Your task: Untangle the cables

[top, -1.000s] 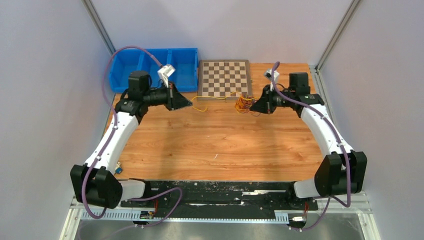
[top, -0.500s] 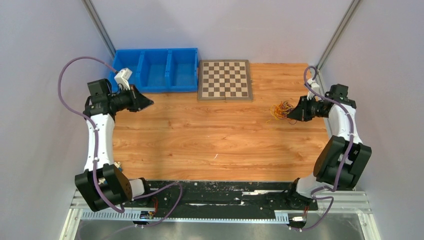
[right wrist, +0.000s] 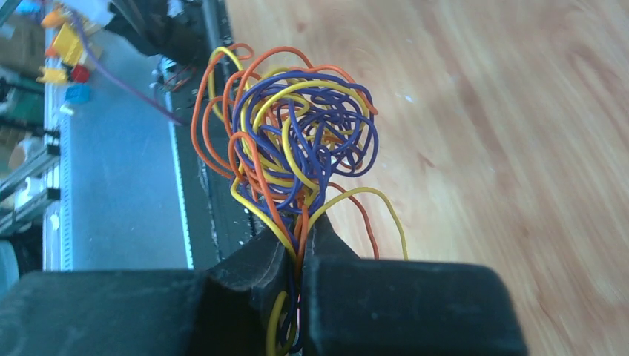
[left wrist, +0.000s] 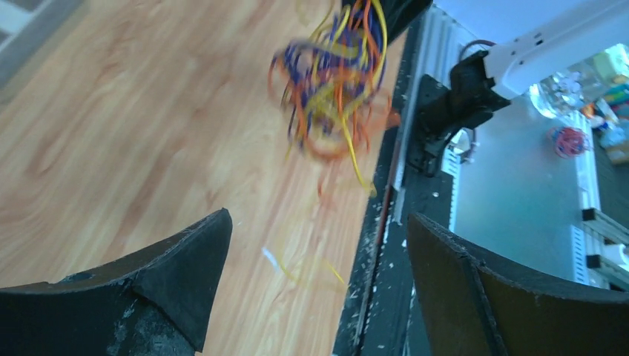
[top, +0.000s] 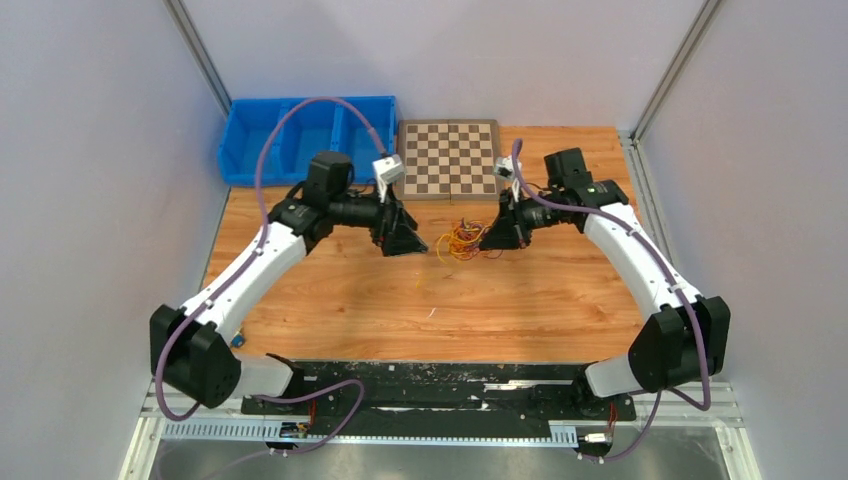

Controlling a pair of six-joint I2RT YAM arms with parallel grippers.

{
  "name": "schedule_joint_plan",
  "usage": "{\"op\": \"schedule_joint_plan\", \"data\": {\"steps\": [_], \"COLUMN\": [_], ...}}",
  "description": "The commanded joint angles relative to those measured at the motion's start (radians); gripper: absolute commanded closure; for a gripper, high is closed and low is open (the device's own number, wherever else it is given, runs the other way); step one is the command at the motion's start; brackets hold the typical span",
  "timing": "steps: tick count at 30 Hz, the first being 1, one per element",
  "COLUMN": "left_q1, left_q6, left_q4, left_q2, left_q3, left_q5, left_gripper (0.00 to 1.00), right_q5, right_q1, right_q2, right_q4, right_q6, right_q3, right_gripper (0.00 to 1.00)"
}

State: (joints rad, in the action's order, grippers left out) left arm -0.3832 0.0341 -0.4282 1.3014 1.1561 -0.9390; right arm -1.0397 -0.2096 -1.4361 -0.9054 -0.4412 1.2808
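The cables [top: 461, 241] are a tangled ball of yellow, orange and dark purple wires, hanging well above the table's middle. My right gripper [right wrist: 300, 248] is shut on the ball's strands, and the tangle [right wrist: 297, 133] bulges out past its fingertips. The right gripper [top: 492, 237] is at the ball's right side. My left gripper [top: 407, 241] faces the ball from the left, a short gap away. In the left wrist view the left gripper [left wrist: 319, 256] is wide open with the ball [left wrist: 334, 81] ahead. A blurred single yellow wire [left wrist: 300, 273] shows between the jaws.
A chessboard [top: 450, 158] lies at the back centre, just behind both grippers. A blue divided bin [top: 300, 140] stands at the back left. A small blue object [top: 237, 340] sits near the left arm's base. The black mounting rail [top: 440, 385] runs along the near edge.
The left arm swung from the far left, by the bin, back to the middle and its gripper opened. The right arm carried the ball from the right side back toward the centre.
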Motion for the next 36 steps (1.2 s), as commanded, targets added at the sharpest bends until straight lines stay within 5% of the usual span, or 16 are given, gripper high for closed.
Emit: {"op": "schedule_joint_plan", "data": {"steps": [1, 4, 6, 7, 9, 11, 18, 24, 25, 27, 29, 31, 36], "left_q1": [-0.148, -0.220, -0.227, -0.227, -0.217, -0.154, 0.065, 0.108, 0.107, 0.099, 0.082, 0.060, -0.004], "left_q6": [0.121, 0.156, 0.201, 0.200, 0.183, 0.228, 0.293, 0.360, 0.378, 0.488, 0.617, 0.787, 0.917], "left_q4": [0.180, 0.221, 0.258, 0.254, 0.237, 0.265, 0.216, 0.244, 0.272, 0.413, 0.551, 0.668, 0.769], "left_q2": [0.088, 0.151, 0.176, 0.176, 0.147, 0.111, 0.107, 0.199, 0.201, 0.204, 0.210, 0.231, 0.281], "left_q3": [0.068, 0.073, 0.063, 0.059, 0.035, -0.025, -0.206, -0.265, -0.270, -0.285, -0.284, -0.271, -0.257], "left_q5": [0.038, 0.045, 0.022, 0.017, 0.021, 0.002, 0.032, -0.056, -0.084, -0.114, -0.107, -0.084, 0.077], "left_gripper": [0.04, 0.13, 0.41, 0.69, 0.96, 1.00, 1.00, 1.00, 0.99, 0.97, 0.91, 0.83, 0.84], "right_q5": [-0.037, -0.043, -0.039, -0.019, 0.037, 0.093, 0.192, 0.132, 0.088, 0.001, -0.055, -0.055, 0.110], "right_q1": [-0.122, -0.176, -0.191, -0.188, -0.155, -0.077, 0.195, 0.246, 0.241, 0.218, 0.151, 0.086, -0.015], "right_q2": [0.024, 0.018, 0.013, 0.009, 0.008, 0.008, -0.087, -0.125, -0.127, -0.123, -0.107, -0.096, -0.135], "right_q4": [0.098, 0.108, 0.109, 0.109, 0.106, 0.107, 0.126, 0.173, 0.165, 0.167, 0.229, 0.352, 0.569], "right_q6": [0.067, 0.057, 0.060, 0.071, 0.082, 0.065, 0.024, 0.056, 0.064, 0.120, 0.234, 0.415, 0.753], "right_q3": [0.044, 0.062, 0.075, 0.078, 0.068, 0.017, -0.170, -0.201, -0.197, -0.185, -0.177, -0.179, -0.147], "right_gripper": [0.94, 0.92, 0.92, 0.92, 0.92, 1.00, 1.00, 1.00, 0.94, 0.47, 0.23, 0.18, 0.14]}}
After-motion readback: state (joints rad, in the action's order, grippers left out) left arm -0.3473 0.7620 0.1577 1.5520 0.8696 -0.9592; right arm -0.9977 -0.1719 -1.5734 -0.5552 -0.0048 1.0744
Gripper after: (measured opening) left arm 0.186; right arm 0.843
